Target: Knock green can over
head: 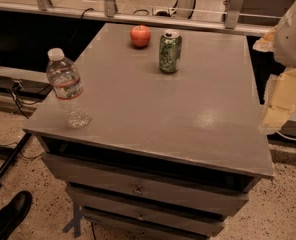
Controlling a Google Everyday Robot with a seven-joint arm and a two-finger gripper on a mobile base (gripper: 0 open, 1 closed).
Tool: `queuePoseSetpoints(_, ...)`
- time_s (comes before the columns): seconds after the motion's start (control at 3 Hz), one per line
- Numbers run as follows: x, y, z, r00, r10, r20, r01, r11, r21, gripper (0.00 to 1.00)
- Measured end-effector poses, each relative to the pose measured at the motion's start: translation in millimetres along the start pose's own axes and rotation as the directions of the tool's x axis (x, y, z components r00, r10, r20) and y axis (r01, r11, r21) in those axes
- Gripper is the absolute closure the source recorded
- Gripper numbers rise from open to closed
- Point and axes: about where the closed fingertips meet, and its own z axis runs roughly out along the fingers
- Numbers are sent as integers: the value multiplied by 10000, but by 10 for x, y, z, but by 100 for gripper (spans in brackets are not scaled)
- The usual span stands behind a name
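Green can (170,51) upright near apple (140,35); fingers (283,101) right of table (188,119), spread unclear

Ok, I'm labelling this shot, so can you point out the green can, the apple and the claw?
green can (170,51), camera view, middle of its side wall.
apple (140,36), camera view, centre of its front.
claw (278,104), camera view, its pale body at the picture's right edge.

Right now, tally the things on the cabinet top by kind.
Cans: 1, the green can
Apples: 1, the red apple
Bottles: 1, the clear water bottle
Total: 3
The gripper hangs beyond the cabinet top, at the picture's right, touching none.
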Motion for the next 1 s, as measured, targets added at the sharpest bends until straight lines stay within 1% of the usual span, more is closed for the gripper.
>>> queuePoseSetpoints(0.33,0,0,0,10000,0,1,0,10000,2,0)
queuePoseSetpoints(0.67,-37,-134,108,9977,99,670,-109,9998,141,0)
queuePoseSetpoints(1.0,-60,-484,436,9794,647,1911,-710,9971,260,0)
